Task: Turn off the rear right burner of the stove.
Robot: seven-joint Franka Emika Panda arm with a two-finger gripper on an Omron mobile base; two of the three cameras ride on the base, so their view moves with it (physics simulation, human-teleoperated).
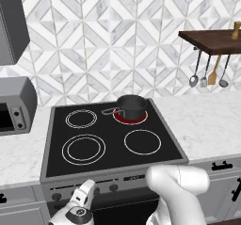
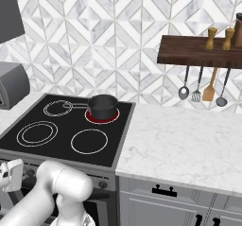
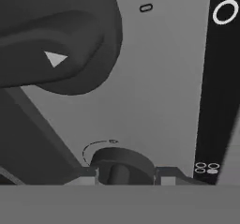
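The stove (image 1: 108,130) (image 2: 61,126) is a black glass cooktop with a grey steel front panel of round knobs. Its rear right burner (image 1: 135,121) (image 2: 101,120) glows red under a small dark saucepan (image 1: 132,105) (image 2: 103,106). My gripper (image 1: 89,187) (image 2: 14,167) is low against the left part of the knob panel. In the hand view, the gripper (image 3: 126,174) has a finger on each side of a dark knob (image 3: 122,160) and looks shut on it. A second knob (image 3: 56,35) with a white pointer looms very close at the upper left.
A grey toaster oven (image 1: 14,106) (image 2: 12,83) stands left of the stove. A dark wooden shelf (image 1: 212,40) (image 2: 198,55) with hanging utensils is on the wall at right, above the marble counter (image 2: 179,144). Grey cabinet drawers run below.
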